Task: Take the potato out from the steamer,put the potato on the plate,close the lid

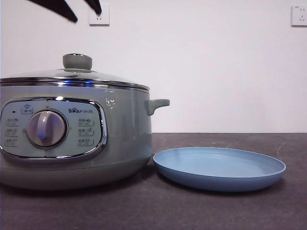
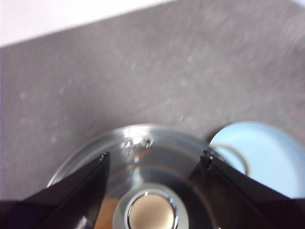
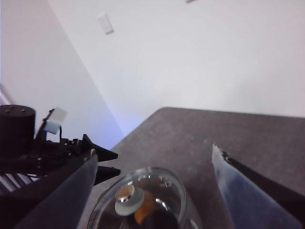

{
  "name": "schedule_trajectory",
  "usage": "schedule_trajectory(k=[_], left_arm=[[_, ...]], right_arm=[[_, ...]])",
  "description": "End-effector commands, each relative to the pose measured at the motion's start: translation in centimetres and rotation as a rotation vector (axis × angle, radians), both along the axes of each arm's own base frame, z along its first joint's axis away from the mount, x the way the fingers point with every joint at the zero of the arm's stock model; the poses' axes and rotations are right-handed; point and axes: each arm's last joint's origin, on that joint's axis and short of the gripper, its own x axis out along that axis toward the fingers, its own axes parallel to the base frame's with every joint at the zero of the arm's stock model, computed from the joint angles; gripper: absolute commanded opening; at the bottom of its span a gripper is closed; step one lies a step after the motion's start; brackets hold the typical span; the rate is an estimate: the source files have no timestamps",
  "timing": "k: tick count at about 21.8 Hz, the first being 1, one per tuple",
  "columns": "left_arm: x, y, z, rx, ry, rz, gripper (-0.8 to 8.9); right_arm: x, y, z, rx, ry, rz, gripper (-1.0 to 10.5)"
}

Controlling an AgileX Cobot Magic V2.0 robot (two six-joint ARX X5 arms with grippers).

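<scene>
Left gripper (image 2: pixel 152 167): jaws part open, nothing between them, hanging above the lid (image 2: pixel 143 152) with one jaw to either side of the lid's knob (image 2: pixel 151 213). In the front view its two black tips (image 1: pixel 79 9) show at the upper corner, well above the knob (image 1: pixel 77 61) and clear of it.

Right gripper (image 3: pixel 152 162): jaws spread wide and holding nothing, raised above the table (image 3: pixel 209 133) and looking down on the lid (image 3: pixel 143 200) from higher up. The left arm's gripper (image 3: pixel 97 164) shows beside the lid in this view.

Lid (image 1: pixel 72 76): seated on the steamer (image 1: pixel 124 139), chrome rim flush on the pot's rim, knob upright.

Potato (image 3: pixel 145 210): an orange-brown patch seen through the glass under the lid, inside the steamer. Outline blurred; its exact position inside cannot be told.

Plate (image 1: pixel 220 178): light blue, flat on the dark table (image 1: pixel 230 211) just beside the steamer, on the side with the pot's handle (image 1: pixel 158 104). Nothing lies on it. In the left wrist view the plate (image 2: pixel 267 157) sits close by the lid's rim.
</scene>
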Motion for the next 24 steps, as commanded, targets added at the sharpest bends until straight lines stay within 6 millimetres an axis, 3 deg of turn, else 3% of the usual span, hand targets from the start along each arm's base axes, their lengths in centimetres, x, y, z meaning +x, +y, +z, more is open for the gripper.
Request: schedule_trajectory(k=[1, 5, 9, 24], left_arm=[[0.6, -0.4, -1.2, 0.064, 0.043, 0.017, 3.24], [1.0, -0.7, -2.3, 0.093, 0.118, 0.020, 3.31], [1.0, -0.7, -2.8, 0.110, 0.155, 0.019, 4.46], [0.5, -0.5, -3.3, 0.126, 0.228, 0.025, 4.45]], right_arm=[[0.0, 0.1, -0.2, -0.025, 0.002, 0.004, 4.1], [0.0, 0.1, -0.4, -0.031, 0.019, 0.004, 4.1], [0.0, 0.1, -0.4, -0.031, 0.020, 0.004, 4.1], [0.0, 0.1, -0.4, -0.030, 0.022, 0.005, 4.1]])
